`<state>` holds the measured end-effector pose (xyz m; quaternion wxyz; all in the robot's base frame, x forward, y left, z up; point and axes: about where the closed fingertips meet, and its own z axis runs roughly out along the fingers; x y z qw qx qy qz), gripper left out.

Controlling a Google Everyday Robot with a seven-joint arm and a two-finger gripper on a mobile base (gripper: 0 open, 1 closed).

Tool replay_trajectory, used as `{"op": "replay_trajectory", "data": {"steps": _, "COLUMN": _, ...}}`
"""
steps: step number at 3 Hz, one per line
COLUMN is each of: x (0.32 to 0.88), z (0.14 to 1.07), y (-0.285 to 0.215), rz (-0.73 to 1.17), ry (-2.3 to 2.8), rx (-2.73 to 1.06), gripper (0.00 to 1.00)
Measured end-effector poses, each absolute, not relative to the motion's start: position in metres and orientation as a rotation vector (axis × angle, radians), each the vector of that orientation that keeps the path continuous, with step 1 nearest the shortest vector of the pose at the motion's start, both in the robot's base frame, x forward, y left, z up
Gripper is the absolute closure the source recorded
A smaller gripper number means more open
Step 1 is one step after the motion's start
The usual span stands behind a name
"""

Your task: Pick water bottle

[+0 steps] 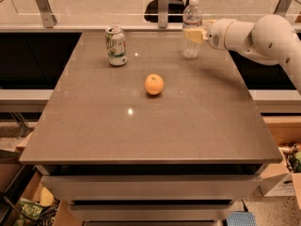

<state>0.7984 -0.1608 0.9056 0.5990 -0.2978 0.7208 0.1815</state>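
Camera view is showing the gripper (194,35) seemingly clamping the bottle (191,19) mid-body; lift straight up, holding it upright.

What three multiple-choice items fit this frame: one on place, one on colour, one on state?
1. Where is the gripper?
A. at the water bottle
B. over the orange
C. beside the soda can

2. What colour is the water bottle's cap?
A. blue
B. white
C. red

3. What state is the soda can in?
A. lying on its side
B. crushed flat
C. standing upright

Key:
1 A, the gripper sits against the bottle at its label band.
2 B, the cap reads white.
3 C, the can stands on its base, top up.
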Motion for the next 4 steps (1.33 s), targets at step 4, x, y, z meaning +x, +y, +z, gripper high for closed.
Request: {"op": "replay_trajectory", "data": {"steps": 4, "x": 0.776, "z": 0.982, "y": -0.15, "rz": 0.499, "ry": 1.64, "rx": -0.735, "gripper": 1.0}}
